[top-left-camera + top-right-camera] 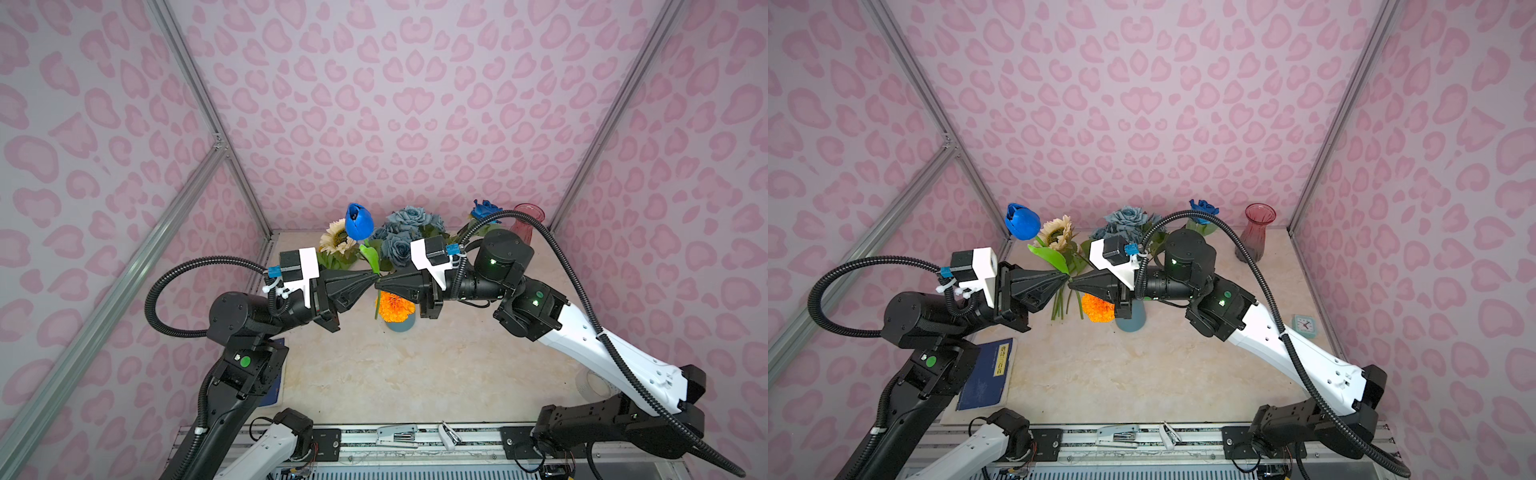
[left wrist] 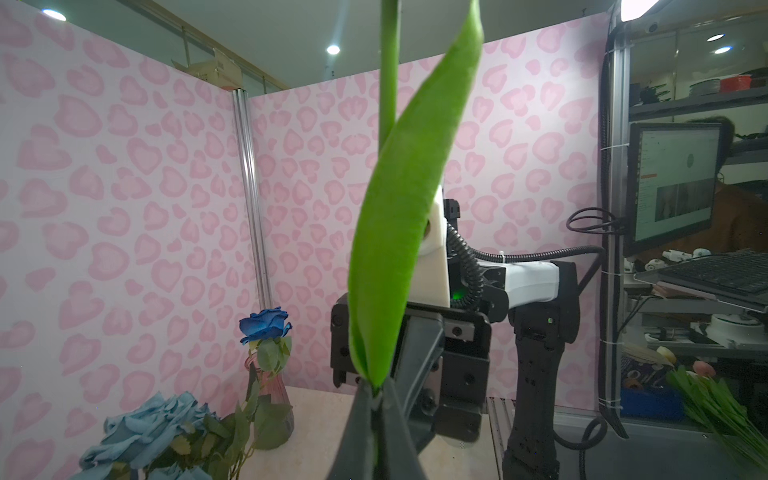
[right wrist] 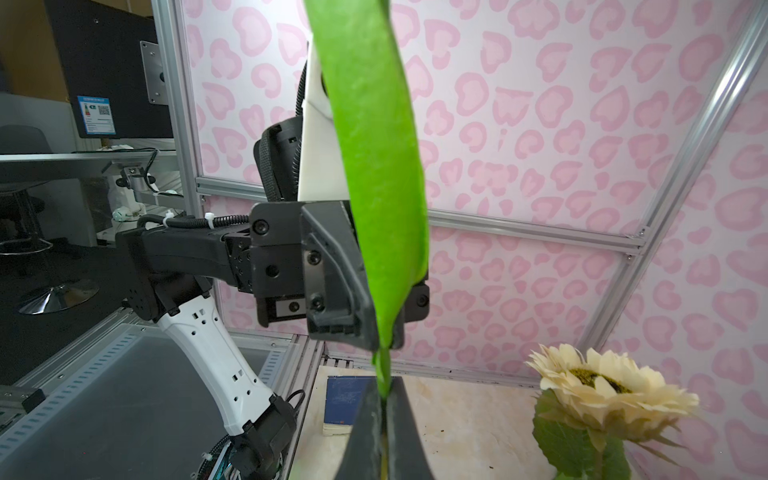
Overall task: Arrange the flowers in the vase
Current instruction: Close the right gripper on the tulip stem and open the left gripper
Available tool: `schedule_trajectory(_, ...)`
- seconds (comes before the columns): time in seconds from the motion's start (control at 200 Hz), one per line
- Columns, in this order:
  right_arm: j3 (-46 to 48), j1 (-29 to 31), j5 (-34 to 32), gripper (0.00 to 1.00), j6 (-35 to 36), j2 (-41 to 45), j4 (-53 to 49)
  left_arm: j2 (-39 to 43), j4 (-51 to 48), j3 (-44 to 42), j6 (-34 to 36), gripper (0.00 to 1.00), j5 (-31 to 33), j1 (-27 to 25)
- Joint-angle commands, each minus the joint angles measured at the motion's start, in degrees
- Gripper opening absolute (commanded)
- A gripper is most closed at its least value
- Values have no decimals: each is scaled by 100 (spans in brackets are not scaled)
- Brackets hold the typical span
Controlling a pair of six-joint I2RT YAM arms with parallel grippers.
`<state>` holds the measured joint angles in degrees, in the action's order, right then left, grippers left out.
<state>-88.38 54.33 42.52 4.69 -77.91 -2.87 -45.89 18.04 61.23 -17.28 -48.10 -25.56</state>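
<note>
A blue tulip (image 1: 358, 222) (image 1: 1022, 222) is held upright above the table by its green stem. My left gripper (image 1: 371, 277) (image 1: 1065, 279) (image 2: 376, 390) and right gripper (image 1: 379, 285) (image 1: 1071, 285) (image 3: 384, 395) meet tip to tip, both shut on that stem at the base of its leaf (image 2: 399, 232) (image 3: 382, 187). Under them a grey-blue vase (image 1: 401, 325) (image 1: 1133, 322) holds an orange marigold (image 1: 395, 307) (image 1: 1096, 307). At the back stand a cream sunflower (image 1: 337, 239) (image 3: 602, 395), a dusty-blue rose bunch (image 1: 405, 232) (image 2: 145, 432), a bright blue rose (image 1: 484, 210) (image 2: 266, 324) and a red glass vase (image 1: 1258, 232).
A blue book (image 1: 986, 372) (image 3: 345, 399) lies at the table's left edge. A small clock (image 1: 1306, 324) sits by the right wall and a tape roll (image 1: 594, 384) under the right arm. A stapler (image 1: 397, 434) lies on the front rail. Pink patterned walls enclose three sides.
</note>
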Motion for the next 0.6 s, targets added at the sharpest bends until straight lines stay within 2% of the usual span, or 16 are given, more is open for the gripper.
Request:
schedule_trajectory(0.0, -22, -9, -34, 0, -249, -15, 237, 8, 103, -13, 67, 2, -72, -6)
schedule_trajectory(0.06, -34, -3, -126, 0, -288, -13, 282, 3, 79, 2, 97, 2, -52, -18)
schedule_trajectory(0.08, -37, -2, -177, 0, -293, -14, 287, 13, 69, 9, 110, 7, -43, -8)
schedule_trajectory(0.115, -39, -10, -236, 0, -307, -7, 287, 15, 76, 12, 128, 22, -32, -15)
schedule_trajectory(0.195, 14, -68, -344, 0, -382, 54, 414, 68, 54, 16, 252, 64, 57, -8)
schedule_trajectory(0.23, 64, -124, -394, 0, -447, 101, 511, 124, -3, -4, 357, 78, 193, -11)
schedule_trajectory(0.25, 108, -159, -425, 0, -485, 138, 571, 164, -23, -25, 406, 90, 326, -13)
schedule_trajectory(0.265, 130, -193, -430, 0, -525, 172, 609, 201, -55, -37, 443, 94, 447, -6)
schedule_trajectory(0.31, 207, -352, -369, 0, -686, 260, 730, 342, -98, -138, 594, 98, 839, -2)
schedule_trajectory(0.44, 729, -810, -293, 0, -1088, 685, 1112, 709, -97, -547, 1037, 98, 1810, 38)
schedule_trajectory(0.595, 1071, -1280, -337, 0, -1386, 1166, 1358, 707, -64, -981, 1090, 98, 2176, 237)
